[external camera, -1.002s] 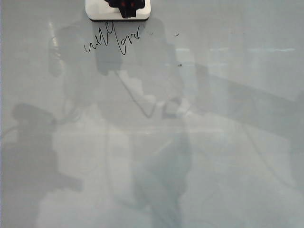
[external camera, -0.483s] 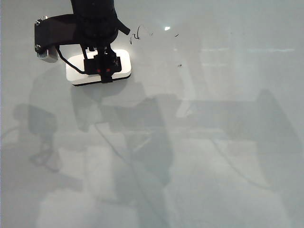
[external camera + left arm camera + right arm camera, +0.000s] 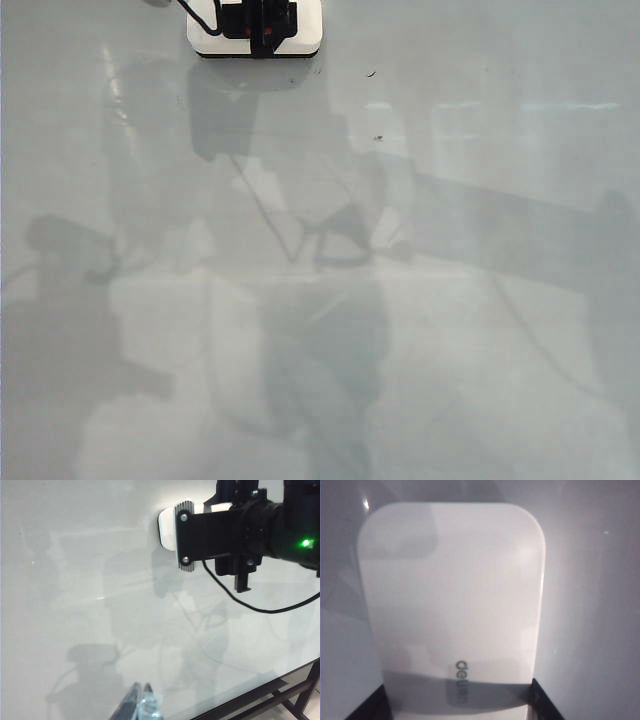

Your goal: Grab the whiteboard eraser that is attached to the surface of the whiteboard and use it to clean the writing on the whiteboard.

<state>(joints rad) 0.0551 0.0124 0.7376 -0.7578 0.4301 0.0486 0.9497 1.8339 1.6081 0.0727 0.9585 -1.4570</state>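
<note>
At the upper edge left of centre, the right pincer (image 3: 262,30) grips the whiteboard eraser (image 3: 305,38) flat on the whiteboard (image 3: 400,330).

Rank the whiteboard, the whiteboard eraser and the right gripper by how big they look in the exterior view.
1. Whiteboard, filling the view.
2. Whiteboard eraser, cut off by the top edge.
3. Right gripper, clamped on the eraser, also cut off, so its rank is unsure.

Dark table frame (image 3: 295,687) below board edge.
</note>
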